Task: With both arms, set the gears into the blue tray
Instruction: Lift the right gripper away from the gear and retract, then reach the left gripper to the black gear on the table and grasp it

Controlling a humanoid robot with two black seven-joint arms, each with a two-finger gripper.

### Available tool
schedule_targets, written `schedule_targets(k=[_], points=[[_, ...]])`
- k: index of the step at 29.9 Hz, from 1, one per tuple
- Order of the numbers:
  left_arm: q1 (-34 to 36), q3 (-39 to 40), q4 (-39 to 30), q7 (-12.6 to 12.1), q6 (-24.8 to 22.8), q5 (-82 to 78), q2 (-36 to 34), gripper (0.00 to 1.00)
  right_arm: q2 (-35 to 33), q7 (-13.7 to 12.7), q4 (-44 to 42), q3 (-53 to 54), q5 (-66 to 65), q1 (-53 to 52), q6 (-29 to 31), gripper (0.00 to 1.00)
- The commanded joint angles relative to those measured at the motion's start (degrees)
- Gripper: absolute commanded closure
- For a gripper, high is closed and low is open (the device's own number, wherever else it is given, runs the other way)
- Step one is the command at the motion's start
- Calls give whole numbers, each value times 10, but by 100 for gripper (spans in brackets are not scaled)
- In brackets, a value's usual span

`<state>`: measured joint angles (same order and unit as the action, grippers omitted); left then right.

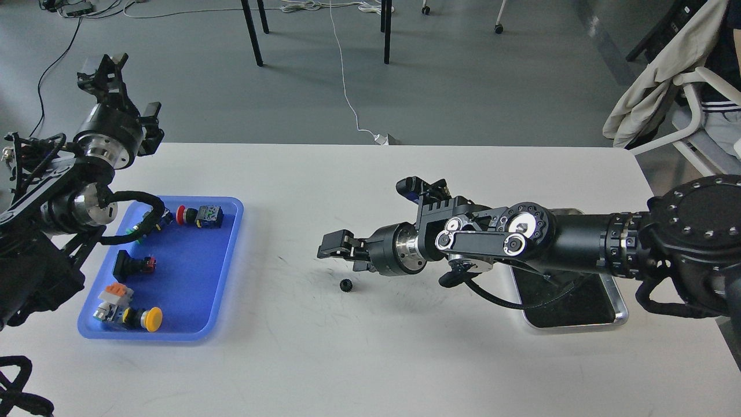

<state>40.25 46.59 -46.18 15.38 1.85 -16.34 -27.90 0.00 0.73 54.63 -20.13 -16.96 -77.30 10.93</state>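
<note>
One gear (345, 284), a tiny black toothed ring, lies alone on the white table near its middle. My right gripper (338, 253) hovers just above and slightly behind it, pointing left, open with nothing between its fingers. The blue tray (191, 272) sits at the table's left and holds several push-button switches with red, yellow and green caps; I see no gear in it. My left gripper (103, 65) is raised beyond the table's far left corner, pointing up and away, open and empty.
A shiny steel tray (579, 304) with a dark bottom lies at the right, partly under my right forearm. Chair legs and cables are on the floor beyond the table. A chair with a draped jacket (666, 69) stands at the far right.
</note>
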Motion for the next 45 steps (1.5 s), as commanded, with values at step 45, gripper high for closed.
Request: schedule_targets(k=[45], points=[[-92, -345, -206, -10, 158, -1050, 40, 4, -343, 33, -31, 744, 301, 544, 171, 3]])
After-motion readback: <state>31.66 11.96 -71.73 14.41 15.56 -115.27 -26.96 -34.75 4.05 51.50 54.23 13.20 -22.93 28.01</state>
